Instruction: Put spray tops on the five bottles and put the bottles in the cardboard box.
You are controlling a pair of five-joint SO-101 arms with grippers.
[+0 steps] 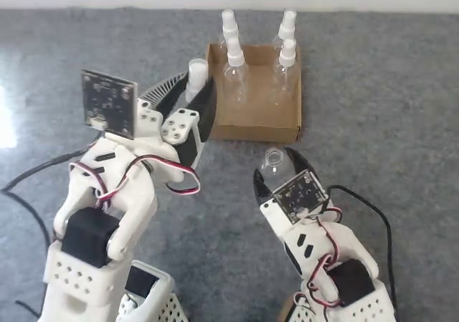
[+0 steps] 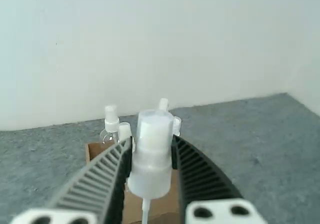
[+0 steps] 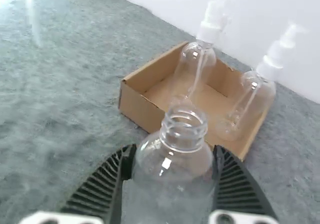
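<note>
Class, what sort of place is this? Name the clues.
Probably a robotics test bench: two white plastic arms with bare wires, a grey felt-covered table against a plain white wall, and a brown cardboard box of clear spray bottles.

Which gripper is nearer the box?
Right. The left gripper, gripping a spray top, is high in the air, well short of the box; the right gripper, gripping the bottle, clear of its front.

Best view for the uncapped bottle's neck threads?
Right wrist view: the uncapped bottle is close and centred, neck threads clear, in the right gripper. High view shows its mouth from above, body mostly hidden.
</note>
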